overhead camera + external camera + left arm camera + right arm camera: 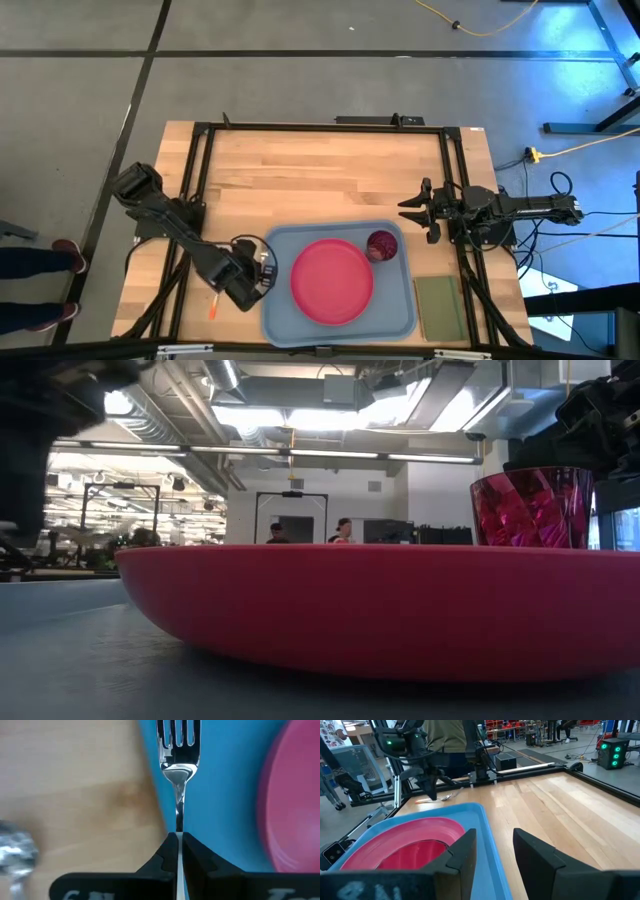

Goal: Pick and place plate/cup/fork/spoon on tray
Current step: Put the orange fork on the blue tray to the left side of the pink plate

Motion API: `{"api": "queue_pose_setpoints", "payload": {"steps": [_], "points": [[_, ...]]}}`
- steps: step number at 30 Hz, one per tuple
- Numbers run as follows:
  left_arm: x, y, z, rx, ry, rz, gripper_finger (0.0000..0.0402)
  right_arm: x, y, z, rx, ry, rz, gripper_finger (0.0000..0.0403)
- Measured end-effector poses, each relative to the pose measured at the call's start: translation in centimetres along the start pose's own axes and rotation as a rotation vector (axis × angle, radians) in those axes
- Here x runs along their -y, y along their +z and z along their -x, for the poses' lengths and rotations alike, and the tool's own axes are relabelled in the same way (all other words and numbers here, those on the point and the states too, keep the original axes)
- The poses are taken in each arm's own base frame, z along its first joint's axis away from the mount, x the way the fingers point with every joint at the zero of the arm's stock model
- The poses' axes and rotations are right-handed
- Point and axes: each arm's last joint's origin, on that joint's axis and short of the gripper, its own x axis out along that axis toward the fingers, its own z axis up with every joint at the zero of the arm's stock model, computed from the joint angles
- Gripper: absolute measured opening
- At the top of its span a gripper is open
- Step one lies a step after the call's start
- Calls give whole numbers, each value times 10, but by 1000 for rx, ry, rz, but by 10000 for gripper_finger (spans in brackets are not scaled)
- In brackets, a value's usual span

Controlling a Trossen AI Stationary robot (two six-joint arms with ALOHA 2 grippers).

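Observation:
The light blue tray (280,310) lies at the table's near edge. The pink-red plate (332,281) sits in its middle and the dark red cup (382,245) stands at its far right corner. My left gripper (258,272) is at the tray's left rim, shut on the fork (178,750), whose tines point out over the tray. The spoon (213,306) lies on the wood left of the tray, and its head shows in the left wrist view (15,852). My right gripper (412,210) is open and empty, beyond the tray's far right corner. My left gripper pinches the fork's white handle between its two fingertips, just behind the thin metal neck. The fork runs along the fingers and sticks out ahead of them over the tray's left rim. The handle shows between the fingers.
An olive green pad (438,306) lies right of the tray at the near edge. A black frame (320,128) borders the table. Bare wood lies beyond the tray. In the low view the plate (380,610) and the cup (530,508) fill the foreground, with people far behind.

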Motion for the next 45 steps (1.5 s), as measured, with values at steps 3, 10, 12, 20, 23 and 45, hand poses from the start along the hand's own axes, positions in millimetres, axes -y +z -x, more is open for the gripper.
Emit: {"api": "queue_pose_setpoints", "payload": {"steps": [3, 10, 12, 20, 23, 45], "points": [[7, 2, -7, -6, -20, 5, 4, 0, 0, 0, 0, 0, 0, 134], [24, 15, -20, -13, -67, -1, 4, 0, 0, 0, 0, 0, 0, 134], [27, 18, -24, -9, -66, -4, 4, 0, 0, 0, 0, 0, 0, 134], [35, 15, -46, -77, -59, 39, 4, 0, 1, 0, 2, 4, 0, 134], [39, 10, -53, -80, -98, 53, 4, 0, 0, 0, -2, 8, 0, 134], [42, 5, -64, -71, -103, 72, 25, 0, 0, 0, -2, 9, 0, 134]]}}
